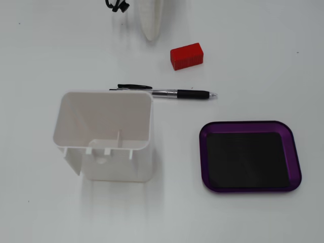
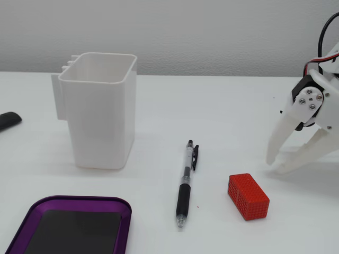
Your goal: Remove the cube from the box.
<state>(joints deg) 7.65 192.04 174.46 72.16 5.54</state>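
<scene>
The red cube (image 1: 186, 55) lies on the white table, outside the box, and shows in both fixed views (image 2: 248, 196). The box, a shallow purple tray (image 1: 249, 124) with a black floor, holds nothing; it shows whole from above and in part low in the other fixed view (image 2: 79, 202). My white gripper (image 2: 273, 165) rests tips-down on the table just right of and behind the cube, apart from it. A gap shows between its fingers (image 2: 279, 135) and it holds nothing. From above only its tip (image 1: 152, 30) shows at the top edge.
A black and silver pen (image 1: 178, 93) lies between cube and tray (image 2: 185, 182). A tall white plastic container (image 1: 106, 134) stands beside the tray (image 2: 100, 108). A dark object (image 2: 8, 120) lies at the left edge.
</scene>
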